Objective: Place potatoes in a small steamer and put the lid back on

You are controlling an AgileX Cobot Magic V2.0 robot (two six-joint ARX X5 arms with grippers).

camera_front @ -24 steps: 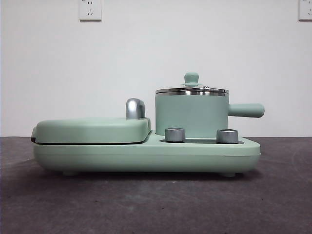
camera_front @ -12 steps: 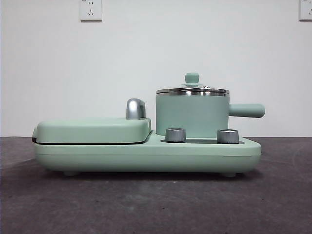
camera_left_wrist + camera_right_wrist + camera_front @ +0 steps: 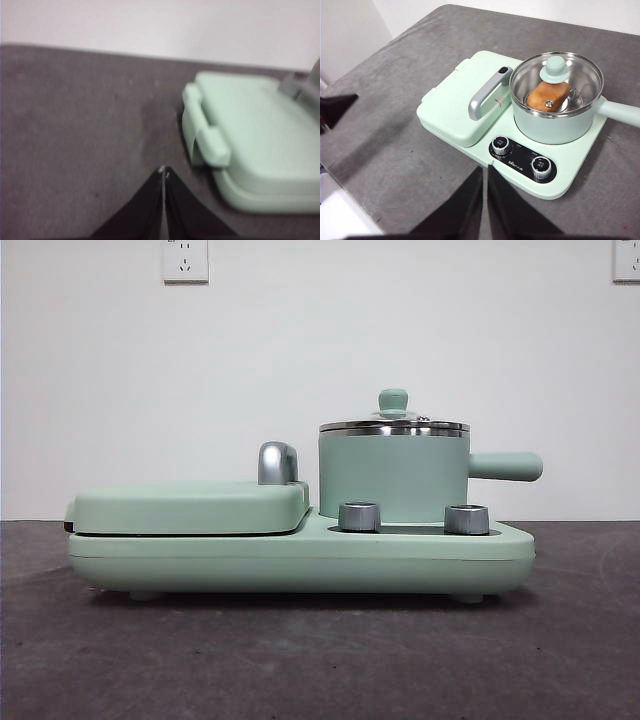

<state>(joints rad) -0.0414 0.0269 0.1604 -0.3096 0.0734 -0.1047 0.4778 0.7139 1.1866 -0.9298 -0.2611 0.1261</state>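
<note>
Potato [image 3: 549, 96] lay inside small steamer [image 3: 393, 478] | lid [image 3: 556, 76] sat on its rim | left gripper [image 3: 164, 172] jaws closed, empty, above table [image 3: 75, 125] | right gripper [image 3: 484, 172] jaws closed, empty, raised.

Left gripper [image 3: 164, 172]: jaws pressed together, tips meeting, nothing between, hanging low over table. Right gripper [image 3: 484, 172]: jaws closed, empty, held high, looking down. Neither arm shows in front view.

The potato [image 3: 547, 95] lies in the small steamer [image 3: 393, 478] under the lid [image 3: 394, 420], frame right of the griddle [image 3: 190, 506].
</note>
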